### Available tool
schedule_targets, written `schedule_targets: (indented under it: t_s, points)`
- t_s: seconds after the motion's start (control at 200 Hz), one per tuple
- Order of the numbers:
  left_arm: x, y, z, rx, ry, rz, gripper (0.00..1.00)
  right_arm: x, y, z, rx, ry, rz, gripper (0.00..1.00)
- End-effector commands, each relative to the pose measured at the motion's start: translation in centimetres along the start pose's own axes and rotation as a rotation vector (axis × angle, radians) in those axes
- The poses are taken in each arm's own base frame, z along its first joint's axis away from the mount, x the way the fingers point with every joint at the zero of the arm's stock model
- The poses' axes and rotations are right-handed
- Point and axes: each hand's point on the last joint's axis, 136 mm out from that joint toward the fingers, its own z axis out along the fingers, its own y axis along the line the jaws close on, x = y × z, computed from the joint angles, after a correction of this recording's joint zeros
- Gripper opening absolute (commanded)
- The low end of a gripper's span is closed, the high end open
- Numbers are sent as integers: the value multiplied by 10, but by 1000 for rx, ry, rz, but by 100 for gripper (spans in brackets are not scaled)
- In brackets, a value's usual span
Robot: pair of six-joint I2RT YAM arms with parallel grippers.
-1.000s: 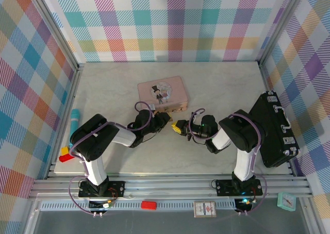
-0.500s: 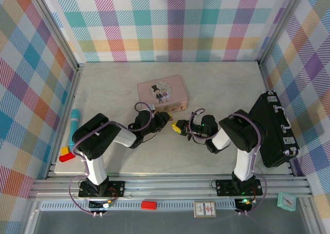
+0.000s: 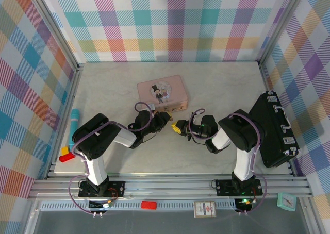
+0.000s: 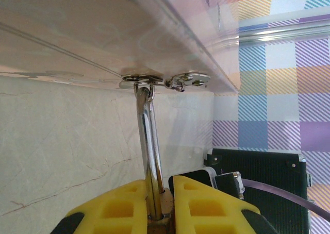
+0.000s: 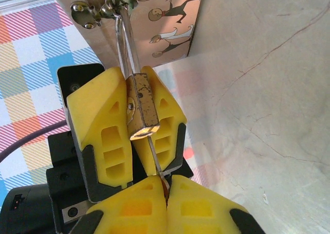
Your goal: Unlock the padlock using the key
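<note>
The brass padlock point(image 5: 140, 106) hangs by its silver shackle point(image 5: 125, 38) from a latch on the pink tin point(image 3: 162, 94). My left gripper point(image 3: 167, 117) is shut on the padlock body, its yellow fingers point(image 5: 103, 121) on both sides. In the left wrist view the shackle point(image 4: 147, 141) rises from between that gripper point(image 4: 165, 195) to the tin's latch point(image 4: 154, 80). My right gripper point(image 5: 166, 181) is shut on the thin dark key point(image 5: 157, 152). The key's blade tip meets the bottom face of the padlock. In the top view the right gripper point(image 3: 178, 127) faces the left one, almost touching.
A black case point(image 3: 273, 136) stands at the right, behind the right arm. A teal-capped cylinder point(image 3: 75, 126) and small red and yellow blocks point(image 3: 65, 154) lie at the left edge. The marble tabletop point(image 3: 216, 84) lies bare around the tin.
</note>
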Motion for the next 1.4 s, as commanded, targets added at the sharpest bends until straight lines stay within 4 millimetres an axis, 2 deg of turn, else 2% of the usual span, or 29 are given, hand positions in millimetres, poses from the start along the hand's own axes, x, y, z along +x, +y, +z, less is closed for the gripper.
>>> schedule_targets:
  t_s: [0.0, 0.785, 1.395]
  points:
    - [2, -24, -1, 110, 19, -63, 0, -4, 9, 3, -37, -8, -19, 0]
    - [5, -26, -2, 119, 22, -63, 0, -6, 19, 6, -60, -9, -24, 0]
    - [7, -31, -3, 130, 21, -58, 0, -9, 18, 7, -58, -17, -13, 0]
